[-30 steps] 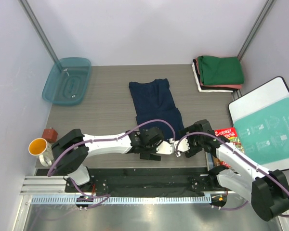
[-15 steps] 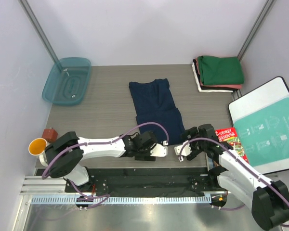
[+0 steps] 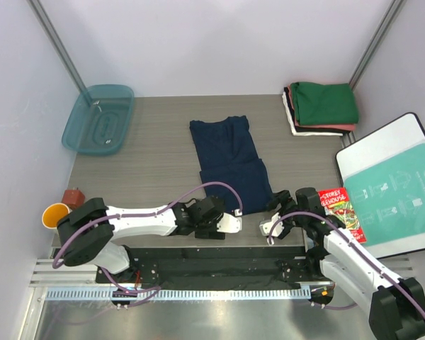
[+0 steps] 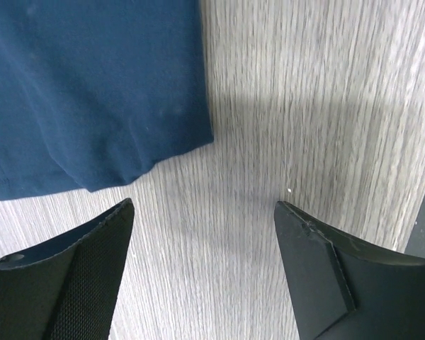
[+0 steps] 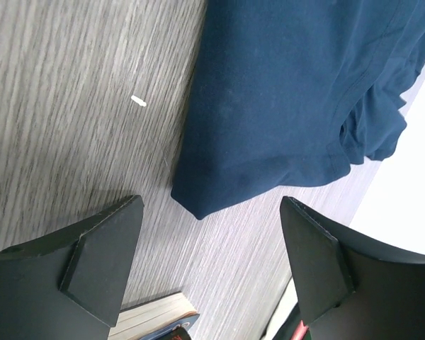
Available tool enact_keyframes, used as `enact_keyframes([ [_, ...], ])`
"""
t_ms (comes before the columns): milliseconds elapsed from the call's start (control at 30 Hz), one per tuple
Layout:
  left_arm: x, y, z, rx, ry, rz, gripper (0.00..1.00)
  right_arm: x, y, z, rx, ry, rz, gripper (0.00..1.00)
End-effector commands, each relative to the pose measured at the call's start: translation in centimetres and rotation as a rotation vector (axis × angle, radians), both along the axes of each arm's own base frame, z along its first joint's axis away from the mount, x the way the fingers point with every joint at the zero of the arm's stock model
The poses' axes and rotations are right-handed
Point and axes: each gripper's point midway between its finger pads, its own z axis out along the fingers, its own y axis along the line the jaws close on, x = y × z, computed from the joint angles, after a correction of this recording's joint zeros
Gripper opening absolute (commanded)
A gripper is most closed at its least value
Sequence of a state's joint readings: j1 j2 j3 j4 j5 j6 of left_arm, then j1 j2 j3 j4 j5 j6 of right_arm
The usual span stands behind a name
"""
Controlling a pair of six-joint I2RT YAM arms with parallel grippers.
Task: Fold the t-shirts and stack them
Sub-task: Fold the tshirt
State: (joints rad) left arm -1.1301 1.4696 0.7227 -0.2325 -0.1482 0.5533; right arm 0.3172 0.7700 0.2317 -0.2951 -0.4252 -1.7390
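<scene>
Navy t-shirt (image 3: 229, 159) lies flat mid-table, long axis running away from the arms, near hem just short of the front edge. It reads as a narrow strip w/ a wider layer at the near end, so I judge the fold is underway, not done.

Left gripper (image 4: 203, 212) hangs low over the bare wood table (image 4: 326, 106), just beside the shirt's near-left corner. Its jaws are spread wide w/ nothing btwn them. Right gripper (image 5: 212, 205) is the same: jaws apart and empty, near-right corner showing below the gap, not pinched.

Both sit at the hem corners prob. because a two-arm lift starts there: pinch both, carry the hem toward the far end.

Green-topped stack (image 3: 322, 106) of folded shirts sits at the far right corner, well apart. Likely the destination, kept out of the work area.
</scene>
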Motion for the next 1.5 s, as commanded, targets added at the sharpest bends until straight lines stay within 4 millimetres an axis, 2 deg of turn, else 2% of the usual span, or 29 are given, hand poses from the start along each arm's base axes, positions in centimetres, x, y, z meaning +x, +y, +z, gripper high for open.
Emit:
enact_keyframes([
  [0,-0.2,-1.1,-0.4,-0.059,0.016,-0.011,0.8,-1.4,0.4,-1.3,0.013,0.043,0.059,0.85],
  [333,-0.2,-4.0,0.5,-0.12,0.043,-0.059,0.74,-0.4,0.8,-0.7,-0.001,0.042,0.101,0.84],
  [433,-0.2,-4.5,0.5,-0.136,0.047,-0.065,0.71,-0.3,0.8,-0.8,0.001,0.047,0.101,0.82],
  [500,0.0,-4.6,0.2,-0.135,0.039,-0.066,0.65,-0.4,0.8,-1.0,0.002,0.057,0.1,0.8],
  [600,0.1,-4.5,-0.3,-0.128,0.032,-0.073,0.47,-0.6,0.7,-1.4,0.004,0.062,0.106,0.77],
  [700,0.5,-4.6,-0.6,-0.128,0.015,-0.075,0.16,-0.9,0.7,-1.7,0.008,0.066,0.115,0.73],
  [733,0.5,-4.7,-0.8,-0.125,0.014,-0.074,0.0,-1.0,0.7,-2.0,0.007,0.074,0.117,0.66],
  [800,0.8,-4.7,-0.9,-0.126,0.003,-0.07,0.0,-1.0,0.6,-2.3,0.001,0.081,0.117,0.53],
  [833,0.9,-4.7,-0.8,-0.127,0.0,-0.071,0.0,-1.1,0.6,-2.6,-0.003,0.089,0.12,0.3],
  [900,1.1,-4.7,-0.7,-0.125,-0.01,-0.067,0.0,-0.9,0.5,-2.6,-0.009,0.087,0.112,0.13],
  [933,1.3,-4.5,-0.4,-0.122,-0.021,-0.062,0.0,-0.8,0.4,-2.6,-0.009,0.086,0.106,0.01],
  [1167,1.0,-3.3,0.9,-0.111,-0.014,-0.048,0.0,0.1,0.7,-0.5,0.03,0.019,0.083,0.01],
  [1300,0.2,-2.6,2.5,-0.128,-0.004,-0.059,0.0,0.4,1.2,2.2,0.062,-0.001,0.095,0.01],
  [1367,-0.5,-2.0,3.0,-0.127,0.017,-0.075,0.0,-0.2,1.6,3.4,0.078,0.024,0.112,0.01],
  [1433,-1.1,-1.7,4.5,-0.158,0.021,-0.09,0.0,-0.7,1.8,4.3,0.078,0.033,0.144,0.01],
  [1467,-1.5,-1.3,4.7,-0.15,0.033,-0.102,0.0,-1.6,2.2,5.1,0.089,0.067,0.172,0.01],
])
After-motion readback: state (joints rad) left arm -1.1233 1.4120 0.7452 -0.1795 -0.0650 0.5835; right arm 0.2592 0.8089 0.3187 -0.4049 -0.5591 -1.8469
